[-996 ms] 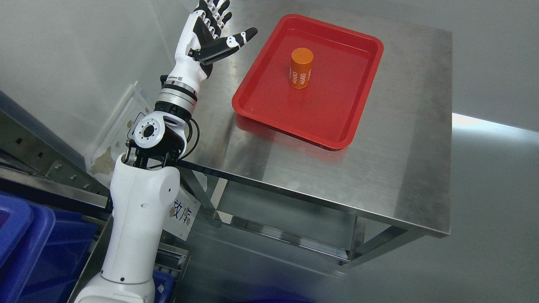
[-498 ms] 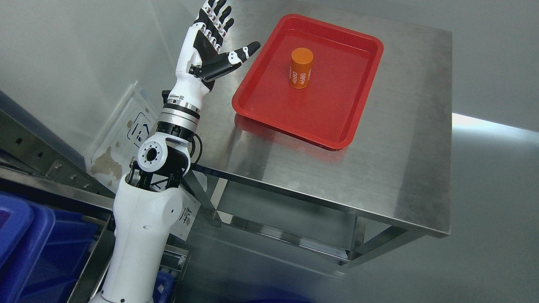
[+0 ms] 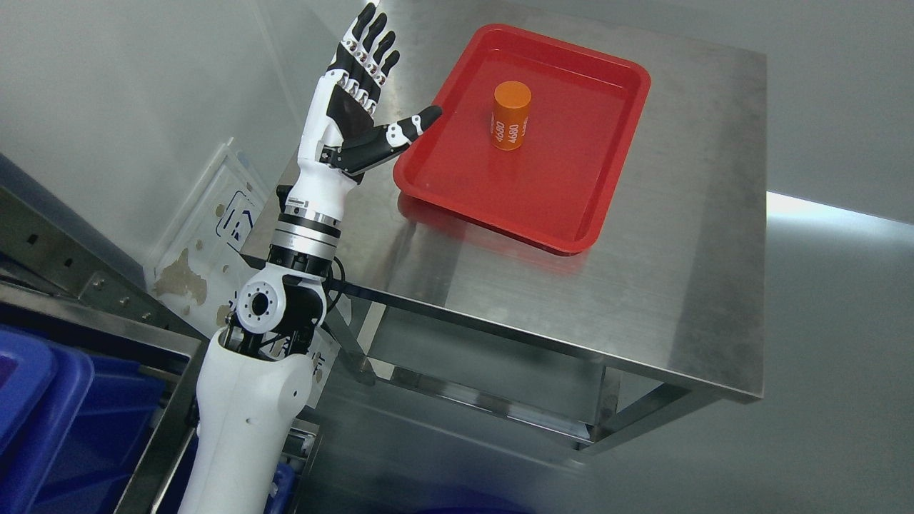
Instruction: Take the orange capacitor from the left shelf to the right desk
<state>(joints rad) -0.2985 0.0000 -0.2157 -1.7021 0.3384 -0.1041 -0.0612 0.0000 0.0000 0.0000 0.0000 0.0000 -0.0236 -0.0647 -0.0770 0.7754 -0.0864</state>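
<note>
Capacitor [image 3: 511,115] stands upright in the red tray [image 3: 457,191], upper middle, well clear of every rim, nothing touching it. Looks like a rigid smooth cylinder, printed wrap, probably slick and fairly dense for its size; likely to tip or roll if knocked. Best hold, I'd say: wrap around the mid-body from the side, thumb opposite the others, not by the top cap. Tray rim is raised, so any reach has to clear it before coming down; tray sits on the steel surface [image 3: 643,285] toward its back-left, with plenty of bare metal to the right and front. My left hand [image 3: 350,118] is up beside the tray's left edge, palm facing the tray, fingers [image 3: 368,43] spread wide and holding nothing, thumb tip over the rim. Blue bins [image 3: 50,407] on the shelf at lower left, well apart. Right hand not visible.
</note>
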